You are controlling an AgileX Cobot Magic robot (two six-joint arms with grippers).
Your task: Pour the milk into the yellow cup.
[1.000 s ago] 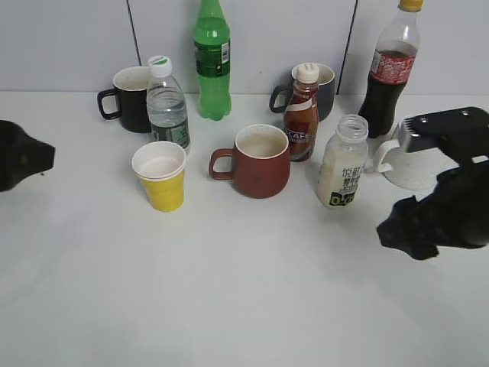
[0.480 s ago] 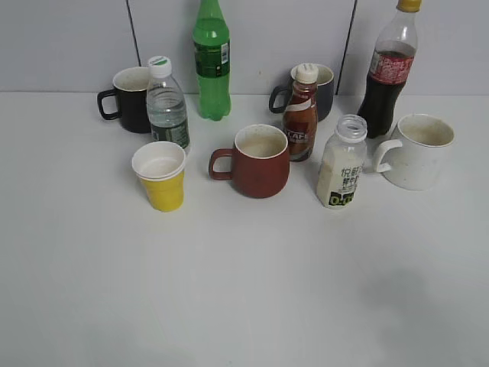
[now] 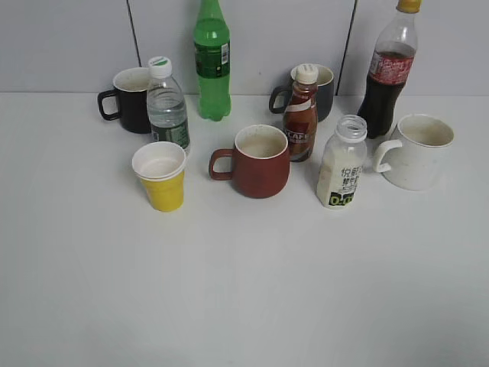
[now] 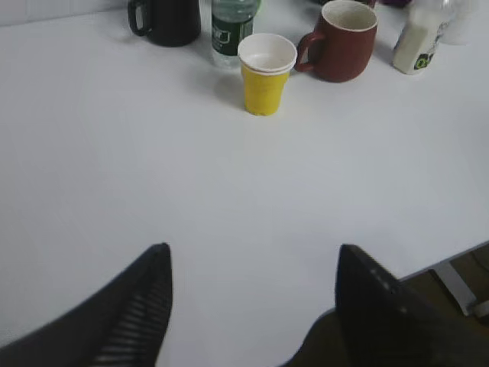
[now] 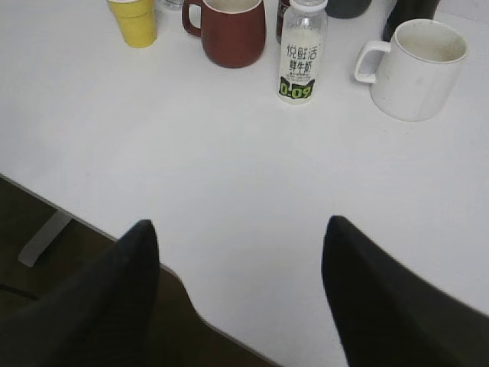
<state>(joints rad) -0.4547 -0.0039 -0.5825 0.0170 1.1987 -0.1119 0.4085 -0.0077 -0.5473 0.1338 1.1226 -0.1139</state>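
Both arms have left the exterior view. One second ago the right arm's dark bulk stood at the right edge, overlapping the white mug (image 3: pixel 417 151), and the left arm showed at the left edge; half a second ago both were already gone. The mug is now fully exposed. Nothing standing on the surface (image 3: pixel 244 290) has shifted position.

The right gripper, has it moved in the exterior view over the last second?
Yes. A second ago it covered the white mug; now it has gone from that view, apparently pulled back toward the table's near edge.
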